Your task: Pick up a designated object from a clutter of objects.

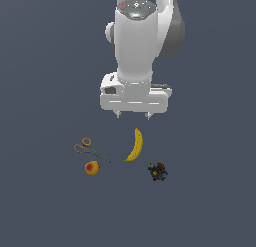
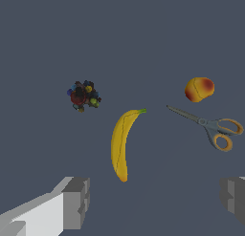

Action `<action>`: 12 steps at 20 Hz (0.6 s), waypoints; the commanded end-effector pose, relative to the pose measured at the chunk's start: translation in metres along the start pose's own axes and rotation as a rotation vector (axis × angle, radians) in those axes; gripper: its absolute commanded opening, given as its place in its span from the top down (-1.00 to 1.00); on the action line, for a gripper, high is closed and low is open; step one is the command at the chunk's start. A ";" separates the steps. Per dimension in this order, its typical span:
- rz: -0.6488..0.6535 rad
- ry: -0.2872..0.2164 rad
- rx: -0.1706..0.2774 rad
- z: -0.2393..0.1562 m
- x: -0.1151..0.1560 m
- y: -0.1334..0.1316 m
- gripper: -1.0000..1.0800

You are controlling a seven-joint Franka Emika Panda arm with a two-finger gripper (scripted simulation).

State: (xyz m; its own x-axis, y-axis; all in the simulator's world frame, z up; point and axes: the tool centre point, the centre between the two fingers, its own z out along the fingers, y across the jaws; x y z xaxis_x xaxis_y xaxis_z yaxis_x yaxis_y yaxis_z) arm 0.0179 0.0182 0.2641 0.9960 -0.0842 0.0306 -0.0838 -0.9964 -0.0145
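The banana (image 1: pixel 134 145) is yellow and curved, with a small greenish stem tip, and it is the second longest of the small things here. It lies flat on the dark grey bench (image 1: pixel 45 206), in the middle of the group, with its stem end pointing to the near side in the exterior view. Nothing touches it.

On the exterior view's left of the banana lie the scissors (image 1: pixel 89 149), thin, with tan loop handles, and just near of them sits a round orange-red fruit (image 1: pixel 92 167). On the exterior view's right, a little apart, is a small dark lump (image 1: pixel 158 171) of many colours. All four things lie directly on the bench and are apart from each other.

The pincer (image 1: pixel 133 115) hangs above the far end of the banana, released, with its two fingers (image 2: pixel 76 203) spread wide and holding nothing.
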 end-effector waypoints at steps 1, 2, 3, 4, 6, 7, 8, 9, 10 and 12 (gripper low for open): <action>0.037 -0.004 -0.003 0.025 0.001 -0.002 -0.92; 0.053 -0.006 -0.004 0.037 0.002 -0.003 -0.92; 0.071 -0.008 -0.005 0.049 0.002 -0.005 -0.92; 0.088 -0.010 -0.006 0.061 0.001 -0.006 -0.92; 0.124 -0.013 -0.009 0.085 0.000 -0.008 -0.92; 0.141 -0.015 -0.010 0.097 -0.002 -0.009 -0.92; 0.157 -0.016 -0.011 0.108 -0.003 -0.010 -0.92; 0.172 -0.018 -0.012 0.118 -0.005 -0.011 -0.92; 0.186 -0.019 -0.013 0.128 -0.006 -0.011 -0.92; 0.211 -0.021 -0.014 0.145 -0.010 -0.013 -0.92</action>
State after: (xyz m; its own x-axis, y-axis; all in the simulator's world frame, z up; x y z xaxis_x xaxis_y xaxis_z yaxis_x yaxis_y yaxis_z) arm 0.0159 0.0319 0.1329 0.9627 -0.2704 0.0077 -0.2704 -0.9627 -0.0051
